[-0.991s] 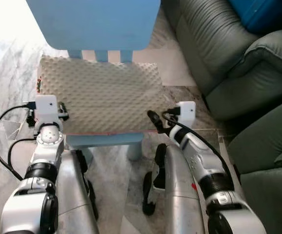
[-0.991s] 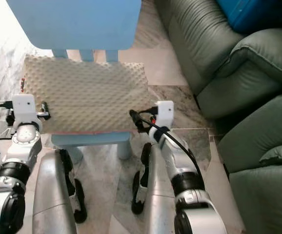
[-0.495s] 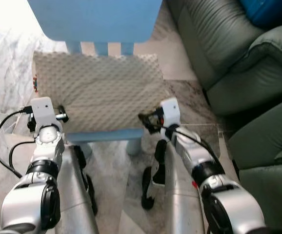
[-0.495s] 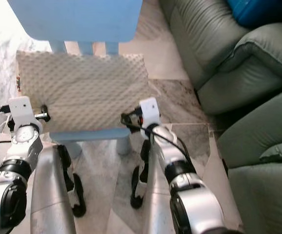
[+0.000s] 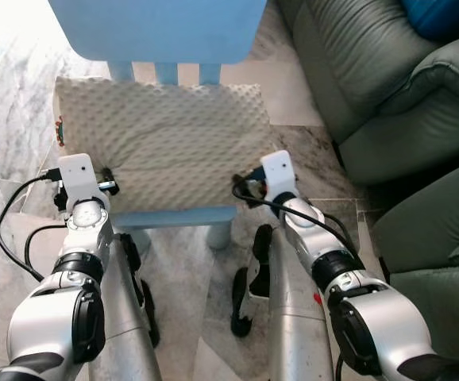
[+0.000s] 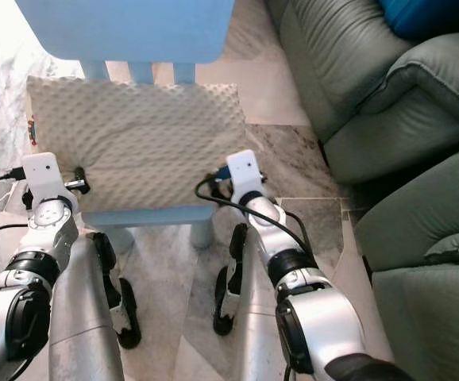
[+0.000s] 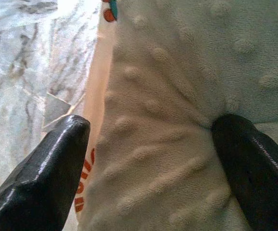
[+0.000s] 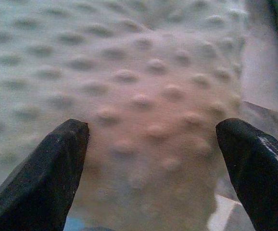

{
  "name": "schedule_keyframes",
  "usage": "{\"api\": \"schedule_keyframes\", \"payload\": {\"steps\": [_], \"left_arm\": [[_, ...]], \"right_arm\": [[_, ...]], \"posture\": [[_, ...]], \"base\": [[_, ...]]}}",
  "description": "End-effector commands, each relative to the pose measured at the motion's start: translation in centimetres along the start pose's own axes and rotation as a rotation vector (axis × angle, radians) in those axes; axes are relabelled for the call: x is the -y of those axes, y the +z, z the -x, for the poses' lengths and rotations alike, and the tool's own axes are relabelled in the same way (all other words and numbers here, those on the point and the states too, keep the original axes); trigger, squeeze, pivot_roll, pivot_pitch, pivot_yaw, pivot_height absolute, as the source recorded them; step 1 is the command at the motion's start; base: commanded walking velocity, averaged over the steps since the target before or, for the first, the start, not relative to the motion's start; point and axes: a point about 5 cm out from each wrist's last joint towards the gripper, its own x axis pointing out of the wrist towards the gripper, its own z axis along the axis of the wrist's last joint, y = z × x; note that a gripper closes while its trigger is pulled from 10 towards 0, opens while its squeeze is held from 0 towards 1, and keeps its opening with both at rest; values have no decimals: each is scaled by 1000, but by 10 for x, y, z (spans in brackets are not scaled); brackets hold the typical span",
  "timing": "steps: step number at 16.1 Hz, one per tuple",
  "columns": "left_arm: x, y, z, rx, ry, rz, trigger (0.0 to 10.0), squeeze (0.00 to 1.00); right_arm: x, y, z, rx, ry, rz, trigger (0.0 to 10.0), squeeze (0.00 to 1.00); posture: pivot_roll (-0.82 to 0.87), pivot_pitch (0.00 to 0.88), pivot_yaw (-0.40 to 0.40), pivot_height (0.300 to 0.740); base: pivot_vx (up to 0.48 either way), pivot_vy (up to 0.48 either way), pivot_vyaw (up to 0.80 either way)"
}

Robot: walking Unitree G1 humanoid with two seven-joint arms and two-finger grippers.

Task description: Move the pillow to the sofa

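Left eye view: the pillow point(image 5: 162, 147) lies across the seat of the blue chair point(image 5: 174, 216), its dimpled cream cover facing up, with the chair back point(image 5: 154, 28) above it. The green sofa point(image 5: 372, 87) stands just to my right, well apart from the pillow, so the carry has not begun.

Against the picture from a second ago, my right gripper point(image 5: 241, 190) has swung in from beside the pillow's near right corner to sit against that corner. The left gripper point(image 5: 106, 184) has held its place at the near left corner. The head camera has shifted a little too, so I read the pillow as unmoved.

In the left wrist view, the left gripper point(image 7: 148, 159) has its jaws spread, and the pillow's edge lies between them; the fingers point(image 7: 252, 166) press a dent into the cover on one side, the other finger lying outside the edge. In the right wrist view, the right gripper point(image 8: 151, 159) is also spread wide, with the pillow's corner framed between its fingers point(image 8: 45, 168), not yet pinched.

My judgement: both arms are now set for a two-sided grab. Next I should close both jaws, lift clear of the chair, then turn toward the sofa. The soft cover may slip if I pinch too shallow.
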Motion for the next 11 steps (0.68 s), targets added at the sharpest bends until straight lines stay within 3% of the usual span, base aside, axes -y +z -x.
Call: {"api": "schedule_keyframes", "payload": {"steps": [1,2,3,4,5,6,7,11], "left_arm": [[8,-28,9,-111,-46,-8,10000,0],[11,-31,10,-121,-58,42,2667,0],[12,-34,12,-127,-66,59,0,0],[13,-35,12,-130,-66,65,0,0],[13,-37,13,-140,-65,80,0,0],[12,-37,13,-140,-64,82,0,0],[12,-38,13,-136,-67,96,0,0],[13,-37,14,-128,-80,107,0,0]], "right_arm": [[2,-9,3,-29,-17,-17,10000,0],[-3,-16,4,-63,-20,-93,0,0],[-5,-19,4,-79,-22,-126,0,0],[-6,-20,4,-84,-24,-138,0,0],[-9,-22,3,-96,-34,-233,0,0],[-9,-22,3,-103,-42,-269,0,0],[-12,-27,4,-129,-60,-407,0,0],[-14,-36,6,-177,-76,-485,0,0]], "posture": [[-18,369,-139,507],[-13,369,-139,507],[-13,369,-139,507],[-13,369,-139,507],[-3,367,-140,507],[-3,368,-139,507],[1,370,-139,507],[14,372,-140,507]], "base": [[0,0,0],[0,0,0],[0,0,0],[0,0,0],[0,0,0],[0,0,0],[0,0,0],[0,0,0]]}}
